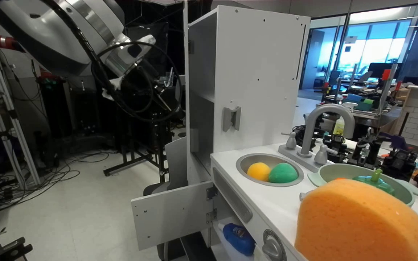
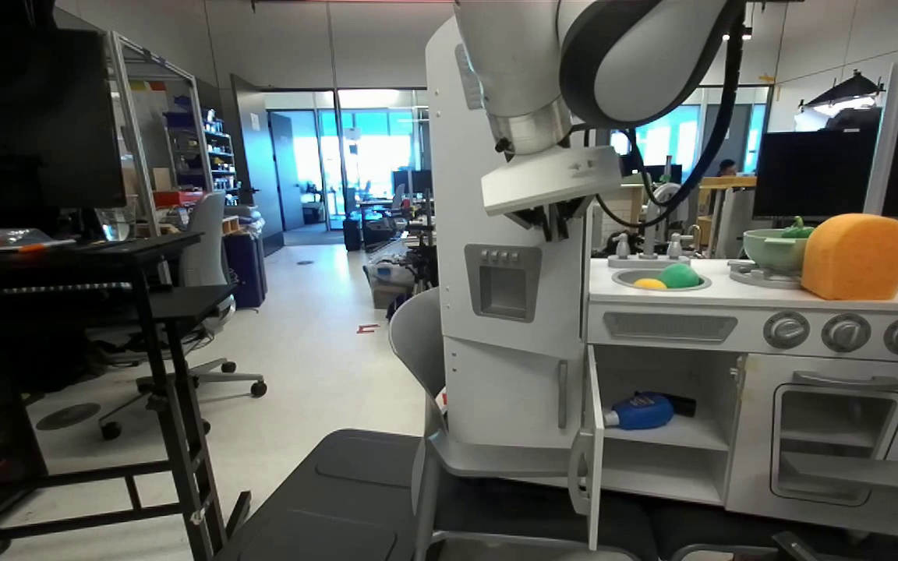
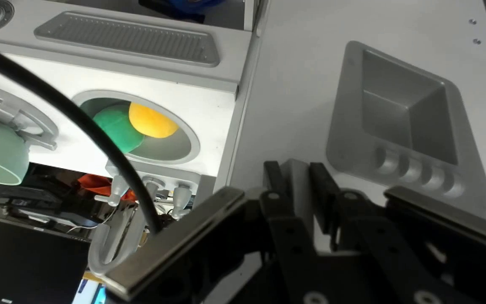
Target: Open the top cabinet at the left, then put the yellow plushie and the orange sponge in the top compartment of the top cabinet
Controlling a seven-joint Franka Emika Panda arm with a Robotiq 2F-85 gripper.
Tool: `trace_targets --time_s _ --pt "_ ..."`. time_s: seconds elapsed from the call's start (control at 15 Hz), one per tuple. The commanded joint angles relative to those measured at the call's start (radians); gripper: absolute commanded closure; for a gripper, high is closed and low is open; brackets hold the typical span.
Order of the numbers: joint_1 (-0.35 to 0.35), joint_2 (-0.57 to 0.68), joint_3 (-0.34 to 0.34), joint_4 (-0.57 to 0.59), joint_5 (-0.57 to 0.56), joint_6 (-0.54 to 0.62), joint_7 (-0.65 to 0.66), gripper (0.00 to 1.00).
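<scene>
My two black fingers (image 3: 322,181) are close together, one on each side of a straight gray handle (image 3: 298,185), and they look like they are touching it. The handle is on the flat white top door (image 3: 298,93) of a tall white cabinet (image 1: 259,54), near a gray panel (image 3: 407,126) with a square hollow in it. That door stands partly open, and in an exterior view I can see a flat shelf (image 1: 203,95) inside. Right next to the cabinet is a smooth white bench (image 1: 272,197). It has a round gray sink (image 3: 165,147) set into it, with a bent gray tap (image 1: 307,134) behind. In the sink sits a round yellow toy (image 1: 258,171), right beside a round green toy (image 1: 284,173). I cannot tell if the yellow one is a plushie. The big orange sponge (image 2: 858,257) with a rounded top stands upright on the bench, near a pale green bowl (image 2: 768,253) that has a shiny green pepper (image 1: 378,182) in it. Along the front of the bench are round gray knobs (image 2: 845,333). Under it, a low white door (image 1: 176,215) is wide open, and a blue bottle (image 2: 642,413) lies on its side on a lower shelf (image 2: 675,438). The floor (image 1: 93,210) is pale, a gray chair (image 2: 418,335) is in front of the cabinet, a big black screen (image 2: 815,179) is behind the bench, and bright windows (image 1: 386,41) shine far off.
</scene>
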Motion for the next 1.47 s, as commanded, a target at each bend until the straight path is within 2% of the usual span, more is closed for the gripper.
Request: trace_targets --time_s 0.0,0.07,0.2,0.33,0.4,0.53,0.6,0.67,0.73,0.87,0.93,1.07,1.2,1.27,1.33,1.4 --pt "0.023 -0.137 0.044 -0.091 0.033 -0.1 -0.06 0.54" --pt "0.016 -0.154 0.055 -0.122 0.037 -0.079 -0.061 0.53" --pt "0.02 -0.194 0.093 -0.13 0.06 -0.11 -0.116 0.4" --pt "0.012 -0.267 0.12 -0.196 0.068 -0.09 -0.142 0.25" --pt "0.028 -0.281 0.151 -0.159 0.111 -0.133 -0.201 0.19" --pt "0.028 -0.35 0.178 -0.214 0.144 -0.107 -0.247 0.04" --pt "0.033 -0.36 0.202 -0.194 0.189 -0.113 -0.311 0.0" --pt "0.036 -0.378 0.222 -0.184 0.237 -0.113 -0.381 0.0" --pt "0.028 -0.424 0.228 -0.23 0.264 -0.084 -0.42 0.0" --pt "0.02 -0.461 0.253 -0.176 0.356 -0.127 -0.581 0.0" --pt "0.005 -0.527 0.235 -0.23 0.391 -0.097 -0.639 0.0" --pt "-0.009 -0.55 0.225 -0.155 0.473 -0.159 -0.788 0.0" --pt "-0.056 -0.631 0.183 -0.206 0.551 -0.156 -0.93 0.0" --pt "-0.071 -0.629 0.171 -0.156 0.581 -0.207 -1.005 0.0" --pt "-0.086 -0.66 0.132 -0.183 0.604 -0.211 -1.075 0.0" --pt "-0.131 -0.688 0.121 -0.219 0.61 -0.211 -1.117 0.0"
